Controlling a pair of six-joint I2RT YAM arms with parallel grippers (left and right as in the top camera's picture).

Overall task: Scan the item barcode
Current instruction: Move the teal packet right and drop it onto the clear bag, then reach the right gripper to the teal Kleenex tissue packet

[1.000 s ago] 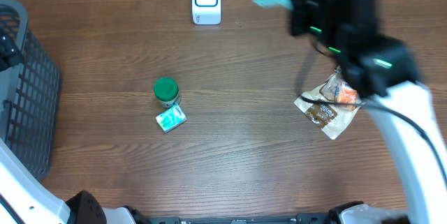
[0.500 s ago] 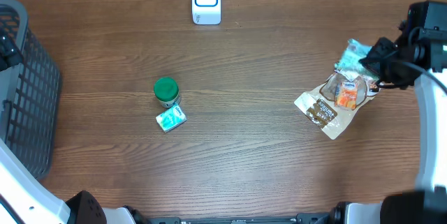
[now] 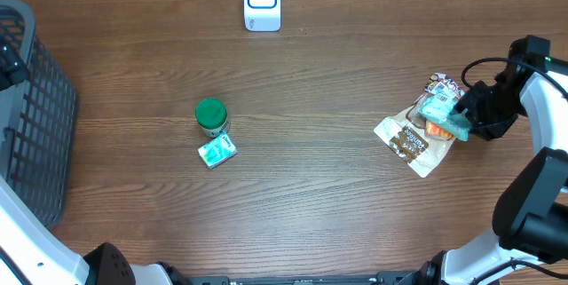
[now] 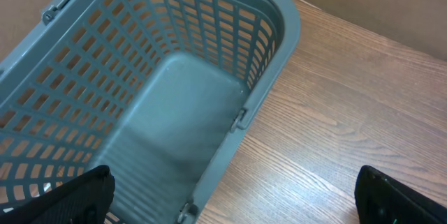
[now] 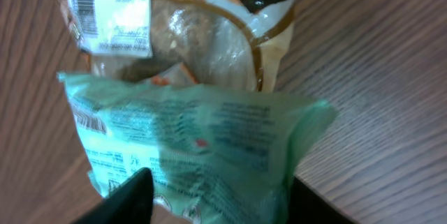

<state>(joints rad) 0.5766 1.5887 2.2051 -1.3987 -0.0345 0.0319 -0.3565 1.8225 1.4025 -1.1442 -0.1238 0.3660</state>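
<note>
Overhead: right tool (image 3: 463,114) low at the worktop's (image 3: 311,205) right edge, against a teal-green plastic packet (image 3: 439,109). Packet lies on top of a clear snack bag (image 3: 432,88) and a brown pouch (image 3: 406,141), well apart from the white barcode scanner (image 3: 262,1) at the far edge.

Right wrist: dark fingers stand either side of the packet's near end; cannot tell whether they pinch it. Printed label with barcode visible on the bag beyond.

Left wrist: left tool (image 4: 230,199) gaping wide, nothing between its fingers, above a grey basket (image 3: 40,90).

Mid-worktop: green-lidded jar (image 3: 211,116), small teal sachet (image 3: 216,152) touching it.
</note>
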